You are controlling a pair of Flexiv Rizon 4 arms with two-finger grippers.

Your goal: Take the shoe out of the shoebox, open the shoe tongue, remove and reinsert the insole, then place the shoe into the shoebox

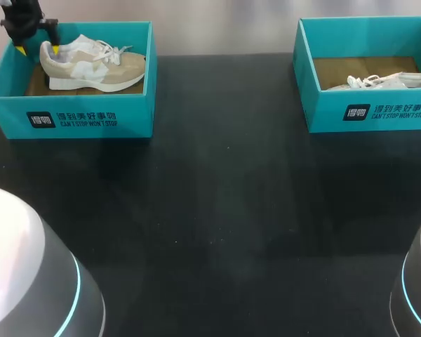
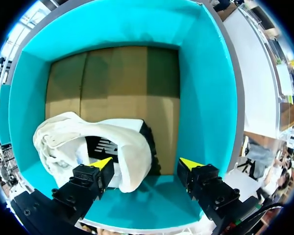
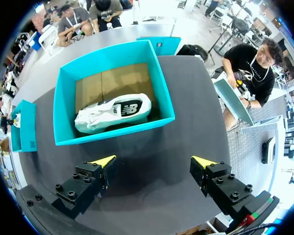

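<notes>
Now at the far-left corner of the table (image 1: 217, 210), the left gripper (image 1: 37, 48) hangs inside the left shoebox (image 1: 91, 123), fingers open astride the heel of the beige shoe (image 1: 98, 67). It looks lined up to pinch the heel and lift it out, though the box's walls crowd the approach. The right gripper (image 3: 154, 161), fingers also open, hovers above the table before the right shoebox (image 1: 365, 112), where a white shoe (image 1: 379, 81) lies.

Two shoeboxes (image 1: 84, 105) (image 1: 323, 105), two shoes (image 1: 91, 67) (image 1: 389, 81)

Right shoebox (image 1: 368, 112) cut by edge; white shoe (image 1: 380, 81) inside mostly hidden.
</notes>
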